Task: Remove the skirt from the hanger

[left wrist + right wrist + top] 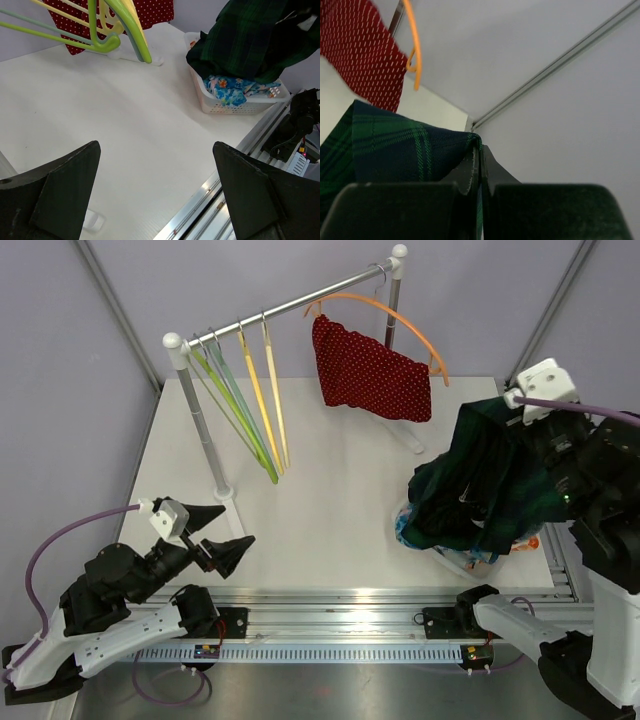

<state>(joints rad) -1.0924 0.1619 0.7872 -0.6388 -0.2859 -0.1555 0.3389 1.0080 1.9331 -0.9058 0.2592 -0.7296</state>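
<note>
A red white-dotted skirt (370, 370) hangs on an orange hanger (400, 312) at the right end of the rail; both also show in the right wrist view, skirt (360, 55) and hanger (414, 45). My right gripper (481, 160) is shut on a dark green plaid garment (475, 480), held up at the right over a basket; the cloth hides the fingers from above. My left gripper (238, 524) is open and empty, well above the table at the front left, far from the rail. In the left wrist view it (157, 170) is over bare table.
A white clothes rack (290, 305) crosses the back of the table, with several empty green and yellow hangers (255, 405) at its left end. A white basket (235, 104) with blue floral cloth (227, 90) stands at the right front. A metal rail (330, 605) runs along the near edge.
</note>
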